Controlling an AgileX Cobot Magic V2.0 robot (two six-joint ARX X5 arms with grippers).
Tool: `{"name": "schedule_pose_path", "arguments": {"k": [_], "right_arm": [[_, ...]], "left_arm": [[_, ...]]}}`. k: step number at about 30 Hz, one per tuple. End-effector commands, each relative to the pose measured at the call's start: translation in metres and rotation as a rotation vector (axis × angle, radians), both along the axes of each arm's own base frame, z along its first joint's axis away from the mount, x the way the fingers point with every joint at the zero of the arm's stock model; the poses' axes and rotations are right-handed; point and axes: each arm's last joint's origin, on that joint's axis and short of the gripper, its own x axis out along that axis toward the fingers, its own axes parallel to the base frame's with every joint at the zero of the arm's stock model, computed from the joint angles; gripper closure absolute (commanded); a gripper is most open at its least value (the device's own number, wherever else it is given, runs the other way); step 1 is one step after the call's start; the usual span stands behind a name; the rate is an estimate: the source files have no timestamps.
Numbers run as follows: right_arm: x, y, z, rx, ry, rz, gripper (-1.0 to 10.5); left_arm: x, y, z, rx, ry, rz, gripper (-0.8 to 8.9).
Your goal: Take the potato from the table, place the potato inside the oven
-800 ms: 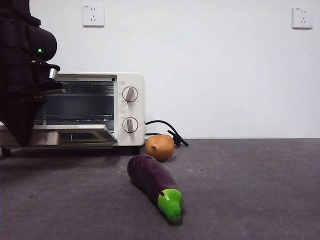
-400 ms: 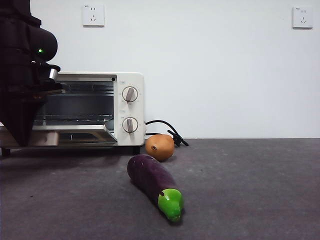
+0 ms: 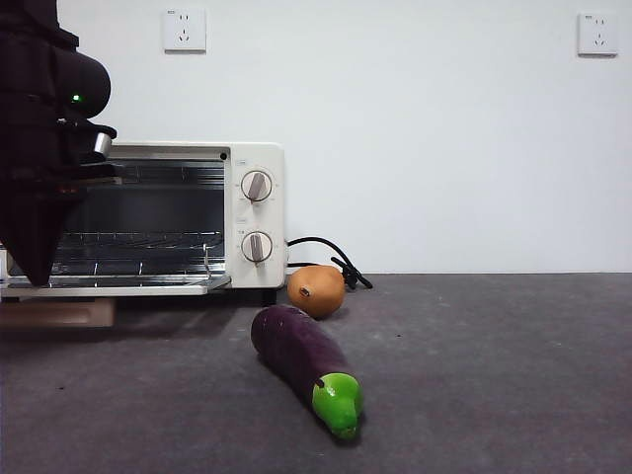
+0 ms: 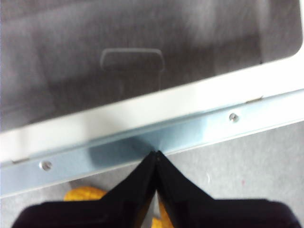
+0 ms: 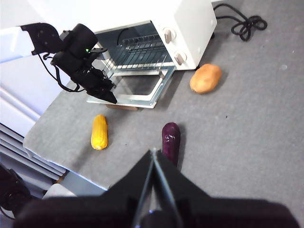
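Currently the left gripper (image 3: 35, 267), jaws pressed together and holding nothing, sits at the outer edge of the oven (image 3: 252, 163) door (image 5: 137, 90), which lies folded flat open; door-opening step looks finished. Potato (image 3: 316, 290) rests on the table (image 3: 494, 375) just right of the oven, untouched; eggplant (image 3: 301, 360) lies nearer. Right gripper (image 5: 153, 190), also closed and empty, hangs high. Next: reach down, spread jaws, grasp potato, avoid eggplant
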Motion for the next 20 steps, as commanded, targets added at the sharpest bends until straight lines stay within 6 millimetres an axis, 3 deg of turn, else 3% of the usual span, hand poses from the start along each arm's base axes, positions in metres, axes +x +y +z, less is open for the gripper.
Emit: {"name": "schedule_pose_path", "arguments": {"k": [1, 5, 10, 15, 20], "right_arm": [[-0.001, 0.0, 0.0, 0.002, -0.001, 0.003, 9.5], [-0.002, 0.001, 0.001, 0.03, 0.006, 0.042, 9.5], [0.008, 0.004, 0.01, 0.182, -0.006, 0.164, 9.5], [0.033, 0.006, 0.028, 0.341, -0.033, 0.32, 9.5], [0.061, 0.005, 0.038, 0.403, -0.033, 0.259, 9.5]], "left_arm": [[-0.001, -0.002, 0.0, 0.002, 0.008, -0.037, 8.2], [-0.009, -0.008, 0.017, -0.005, -0.054, -0.069, 8.2], [-0.032, -0.014, 0.065, -0.072, -0.235, -0.105, 8.2], [-0.081, -0.013, 0.126, -0.173, -0.457, -0.166, 8.19], [-0.139, -0.003, 0.173, -0.203, -0.665, -0.198, 8.19]]}}
